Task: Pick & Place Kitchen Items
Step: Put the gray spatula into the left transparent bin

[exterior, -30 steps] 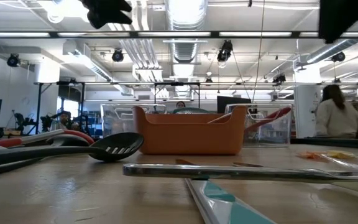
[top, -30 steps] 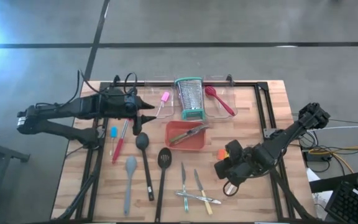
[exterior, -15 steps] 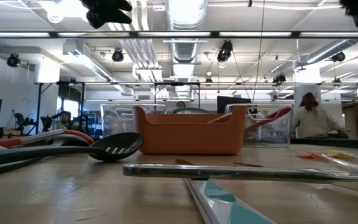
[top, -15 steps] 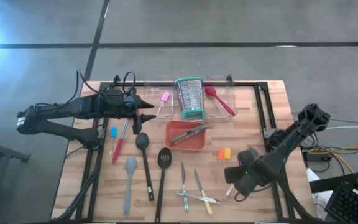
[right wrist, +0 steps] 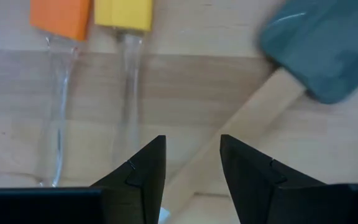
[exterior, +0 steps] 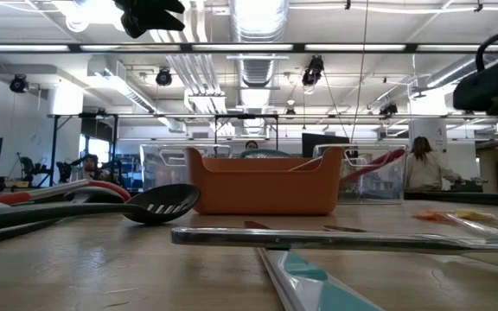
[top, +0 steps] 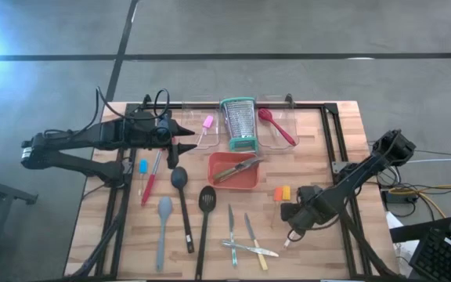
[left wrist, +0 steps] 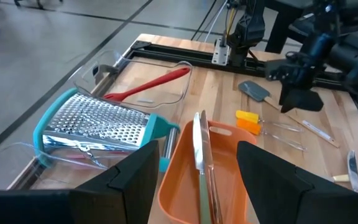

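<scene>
Wooden tabletop from above: the right gripper (top: pixel 298 213) hovers near the front right, beside orange- and yellow-headed tools (top: pixel 281 193); the left gripper (top: pixel 180 138) waits by the orange tray (top: pixel 236 171). Right wrist view: fingers (right wrist: pixel 145 171) apart, empty, over a wooden-handled grey spatula (right wrist: pixel 316 53). Descending off-centre could nudge its handle aside or catch the clear-handled tools alongside.

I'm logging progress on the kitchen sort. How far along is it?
Early. Done: a red spoon lies in a clear bin, and a utensil lies in the orange tray. In hand: nothing; the right gripper hovers open over a grey spatula's handle, beside an orange and a yellow brush. Left: the black spoons and knives.
</scene>
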